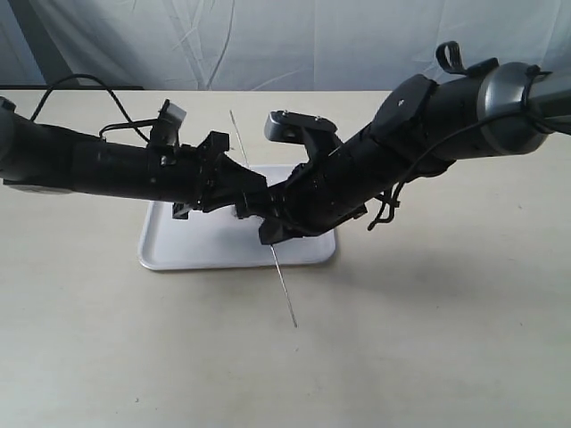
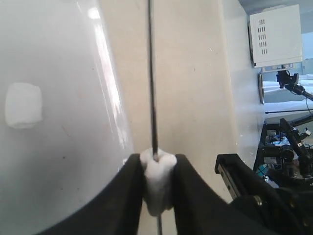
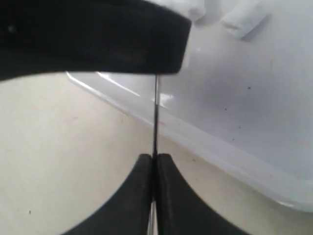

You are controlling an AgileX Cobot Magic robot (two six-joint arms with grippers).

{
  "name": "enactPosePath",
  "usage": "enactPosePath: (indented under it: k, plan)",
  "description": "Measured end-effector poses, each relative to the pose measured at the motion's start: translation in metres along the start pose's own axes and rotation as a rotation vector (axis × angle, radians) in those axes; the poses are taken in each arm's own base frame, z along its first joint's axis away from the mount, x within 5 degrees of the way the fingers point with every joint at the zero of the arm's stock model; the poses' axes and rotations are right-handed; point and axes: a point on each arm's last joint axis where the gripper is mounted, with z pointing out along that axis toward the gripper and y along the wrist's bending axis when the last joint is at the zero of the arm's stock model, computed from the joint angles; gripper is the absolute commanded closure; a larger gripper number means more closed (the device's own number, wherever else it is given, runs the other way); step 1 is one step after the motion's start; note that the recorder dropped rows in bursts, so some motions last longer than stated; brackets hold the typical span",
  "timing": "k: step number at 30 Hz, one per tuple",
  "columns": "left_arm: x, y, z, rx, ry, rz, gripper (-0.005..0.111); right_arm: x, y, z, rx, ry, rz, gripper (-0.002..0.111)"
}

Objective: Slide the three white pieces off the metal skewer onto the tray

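Two black robot arms meet above a white tray [image 1: 178, 254] lying toward the far edge of the table [image 1: 446, 357]. The left gripper [image 2: 157, 166] is clamped on a white piece [image 2: 157, 188] threaded on the metal skewer [image 1: 285, 290]. The right gripper [image 3: 154, 164] pinches the bare skewer, which crosses the tray's near edge. A loose piece [image 2: 23, 105] lies on the tray.

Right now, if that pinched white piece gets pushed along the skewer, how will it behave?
Probably soft: the white piece bulges where the left end effector squeezes it. It may squash before sliding, though the thin metal skewer looks smooth enough to let it slip.
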Motion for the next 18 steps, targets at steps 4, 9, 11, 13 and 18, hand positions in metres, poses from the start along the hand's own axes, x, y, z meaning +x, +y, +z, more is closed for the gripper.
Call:
enactPosePath:
  k: [4,9,11,13,18]
  plan:
    - [-0.007,0.008,-0.008,-0.044,-0.041,-0.011,0.086,0.011,0.002,-0.001,-0.019,0.126,-0.004,0.109]
    - [-0.014,0.02,-0.017,-0.126,-0.094,-0.022,0.086,0.021,0.003,-0.006,-0.014,0.246,-0.01,0.109]
    - [-0.016,0.023,-0.019,-0.153,-0.109,-0.025,0.086,0.023,0.005,-0.011,-0.006,0.267,-0.016,0.109]
    - [-0.017,0.025,-0.019,-0.179,-0.119,-0.025,0.086,0.025,0.007,-0.016,-0.002,0.289,-0.018,0.109]
    - [-0.026,0.04,-0.032,-0.29,-0.195,-0.049,0.086,0.037,0.008,-0.028,0.023,0.441,-0.038,0.109]
